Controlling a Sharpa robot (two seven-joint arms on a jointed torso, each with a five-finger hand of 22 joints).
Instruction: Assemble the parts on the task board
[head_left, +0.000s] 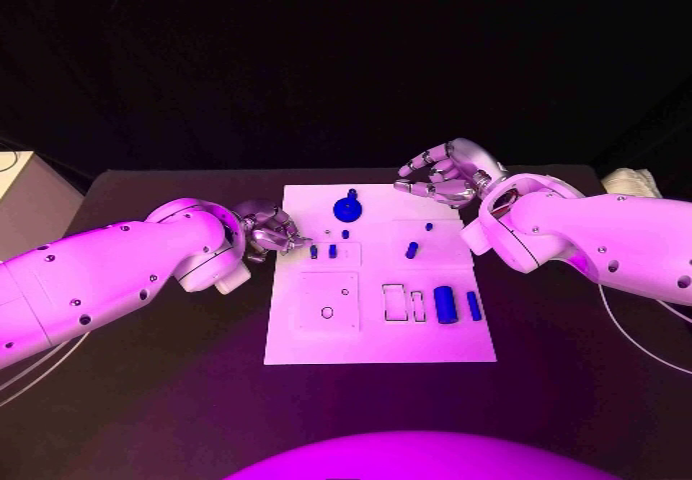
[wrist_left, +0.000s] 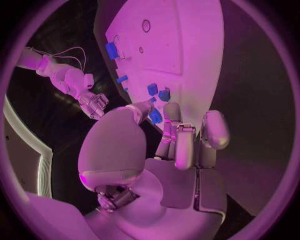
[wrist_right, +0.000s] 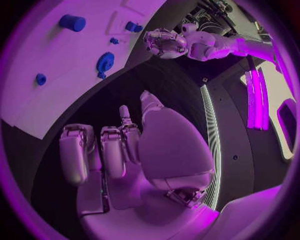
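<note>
The white task board (head_left: 325, 340) lies mid-table. On it are a round blue disc (head_left: 346, 209) (wrist_right: 105, 62), a blue cylinder (head_left: 444, 303) (wrist_left: 112, 50) (wrist_right: 72, 22) and several small blue pegs. My left hand (head_left: 274, 232) (wrist_left: 178, 145) hovers over the board's left edge, its thumb and fingers just left of a small blue peg (head_left: 315, 251) (wrist_left: 155, 116), holding nothing. My right hand (head_left: 447, 172) (wrist_right: 119, 150) hovers over the black table beyond the board's far right corner, fingers loosely bent and empty.
A second small peg (head_left: 333, 251) stands right beside the first one. Cut-out recesses (head_left: 395, 302) mark the board's near half. A pale box (head_left: 29, 200) stands at the table's left edge and a pale object (head_left: 630, 181) at its right.
</note>
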